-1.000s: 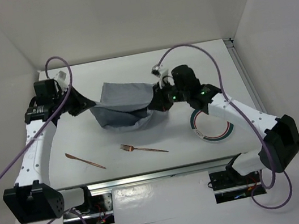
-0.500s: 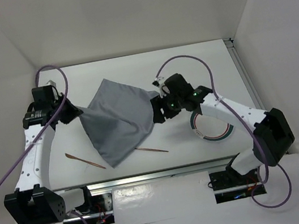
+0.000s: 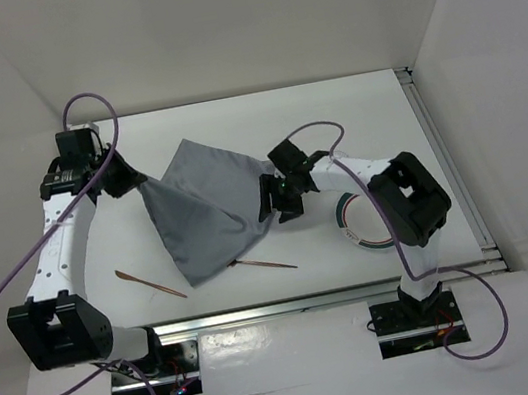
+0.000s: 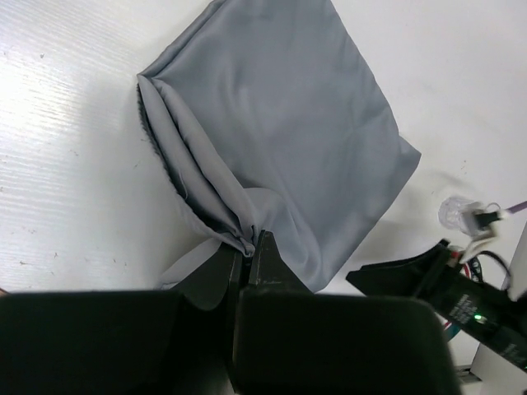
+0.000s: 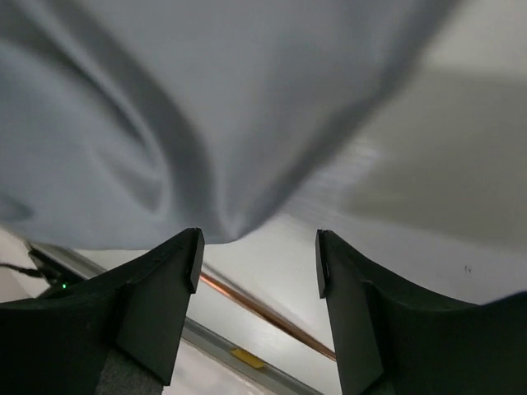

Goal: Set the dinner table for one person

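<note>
- Two arms worked on one grey cloth mat [image 3: 207,205]. It lay crumpled and partly lifted on the middle-left of the dinner table [image 3: 231,122], not spread flat.
- The left gripper [image 4: 247,247] was clenched on a bunched corner of the mat at the table's far-left side, with folds running away from its fingers.
- The right gripper [image 5: 257,263] had its jaws standing apart and grasped nothing. In the wrist view the mat's edge hung just ahead of the fingers.
- The task looked to be at an early stage, with nothing in its final place.
  - The mat needed flattening first.
  - The plate [image 3: 361,234] sat to the right of the mat, partly under the right arm, and was not on the cloth.
  - One copper utensil [image 3: 152,284] lay near the front edge, apart from the mat.
  - A copper handle [image 3: 273,264] stuck out from under the mat's near corner and would likely need freeing.
- The tabletop was plain matte white, with an aluminium rail [image 3: 447,167] along its right edge and another along the front. Bare white walls enclosed it on three sides.
</note>
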`<state>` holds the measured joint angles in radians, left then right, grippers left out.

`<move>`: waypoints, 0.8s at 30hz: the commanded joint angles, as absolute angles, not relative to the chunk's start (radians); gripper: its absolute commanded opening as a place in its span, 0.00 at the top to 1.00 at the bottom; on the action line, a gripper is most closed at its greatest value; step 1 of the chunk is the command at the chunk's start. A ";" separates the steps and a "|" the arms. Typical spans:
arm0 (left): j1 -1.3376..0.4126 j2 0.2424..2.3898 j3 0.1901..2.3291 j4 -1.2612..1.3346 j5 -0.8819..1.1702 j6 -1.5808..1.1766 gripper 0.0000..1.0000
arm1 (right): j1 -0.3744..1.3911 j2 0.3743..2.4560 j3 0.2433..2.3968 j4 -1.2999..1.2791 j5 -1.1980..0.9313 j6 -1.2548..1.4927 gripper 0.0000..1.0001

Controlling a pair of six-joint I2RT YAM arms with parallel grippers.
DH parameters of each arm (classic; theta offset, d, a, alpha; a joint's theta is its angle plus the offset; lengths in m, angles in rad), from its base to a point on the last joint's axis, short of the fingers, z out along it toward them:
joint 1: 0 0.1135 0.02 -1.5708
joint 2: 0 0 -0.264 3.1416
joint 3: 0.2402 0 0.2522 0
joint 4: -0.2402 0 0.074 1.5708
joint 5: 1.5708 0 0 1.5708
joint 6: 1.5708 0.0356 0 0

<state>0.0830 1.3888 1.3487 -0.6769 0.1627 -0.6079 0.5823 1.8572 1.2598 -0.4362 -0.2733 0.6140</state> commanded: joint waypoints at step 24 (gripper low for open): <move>0.098 1.485 1.523 -0.703 0.294 -0.555 1.00 | 0.401 2.428 2.153 -0.537 -0.124 0.640 1.00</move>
<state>0.1101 1.4734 1.5139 -0.6891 0.2008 -0.5789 0.4934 2.3188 1.9141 -0.4297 -0.1249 0.7387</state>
